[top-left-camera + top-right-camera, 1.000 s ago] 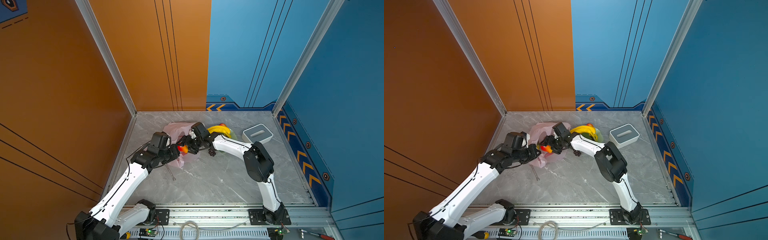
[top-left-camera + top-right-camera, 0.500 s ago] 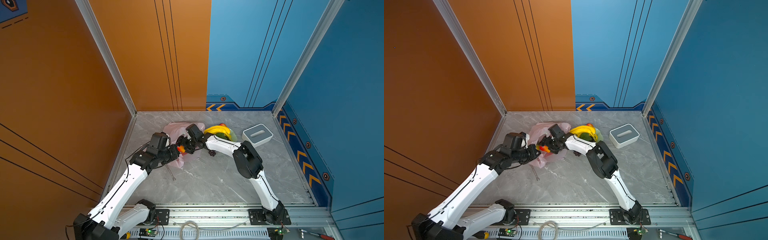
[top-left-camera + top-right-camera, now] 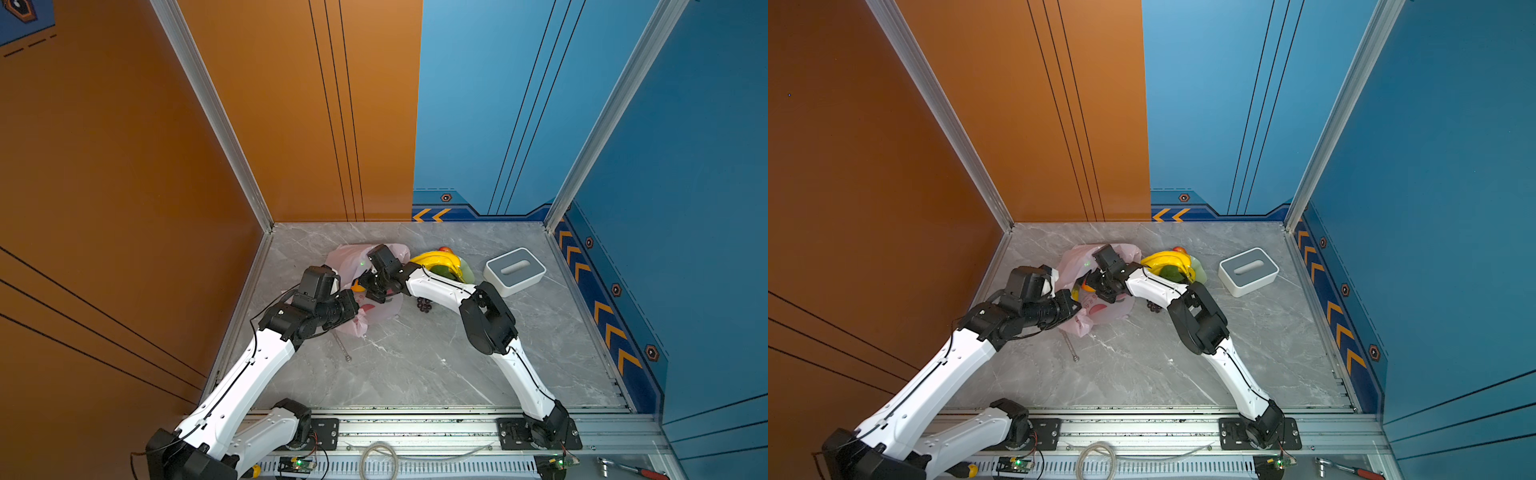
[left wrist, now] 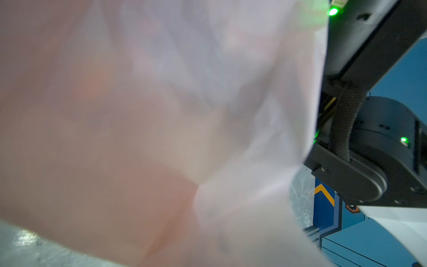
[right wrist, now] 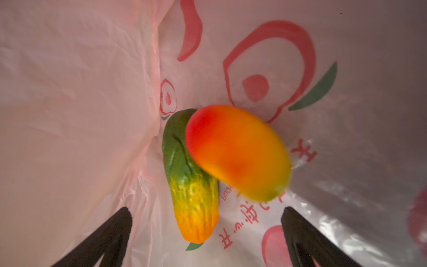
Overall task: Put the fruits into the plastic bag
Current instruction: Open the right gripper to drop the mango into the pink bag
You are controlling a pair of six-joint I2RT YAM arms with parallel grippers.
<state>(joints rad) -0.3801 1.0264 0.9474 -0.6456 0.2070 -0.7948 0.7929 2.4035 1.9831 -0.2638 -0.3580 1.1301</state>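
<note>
inside the bag (image 5: 69, 92), the right gripper (image 5: 205, 210) stands open with a mango (image 5: 238, 152) free beyond it, against a green-yellow fruit (image 5: 191, 196); the left gripper (image 3: 352, 300), closed, seems to pinch the rim to hold the mouth up; bananas (image 3: 436, 259) and grapes (image 3: 424, 305) wait outside.

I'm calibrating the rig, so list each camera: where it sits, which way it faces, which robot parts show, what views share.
Top views: high over the front rail, looking down; left arm and right arm show.
Left wrist: against the plastic bag, facing its film; right arm joints show.
Right wrist: in the bag's mouth, facing the mango; open right gripper shows.
Shared: the bag, everywhere.
</note>
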